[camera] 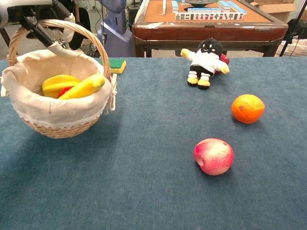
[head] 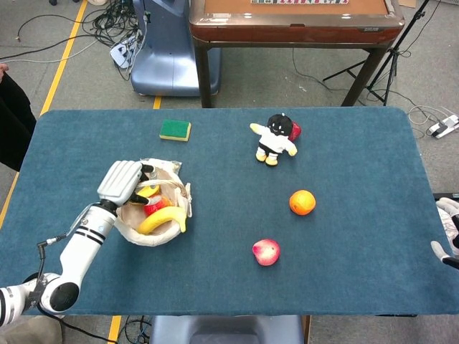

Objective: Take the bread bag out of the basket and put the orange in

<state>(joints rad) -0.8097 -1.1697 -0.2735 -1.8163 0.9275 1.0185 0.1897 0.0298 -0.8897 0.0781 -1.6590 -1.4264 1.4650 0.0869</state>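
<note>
The wicker basket (head: 147, 236) (camera: 57, 127) with a white cloth lining hangs from my left hand just above the table's left. It holds a banana (head: 161, 221) (camera: 84, 86), a yellow rounded fruit, and a red item (head: 154, 206). My left hand (head: 125, 183) (camera: 29, 14) is over the basket's far left side, its fingers hooked around the handle (camera: 91, 40). The orange (head: 302, 202) (camera: 247, 109) lies alone on the cloth at the right. My right hand (head: 448, 233) shows only at the right edge, fingers apart and holding nothing.
A pink-red peach (head: 266, 251) (camera: 213, 156) lies in front of the orange. A black-and-white plush doll (head: 275, 140) (camera: 206, 56) sits at the back centre, and a green sponge (head: 175, 130) (camera: 116, 64) lies behind the basket. A brown table stands beyond the far edge.
</note>
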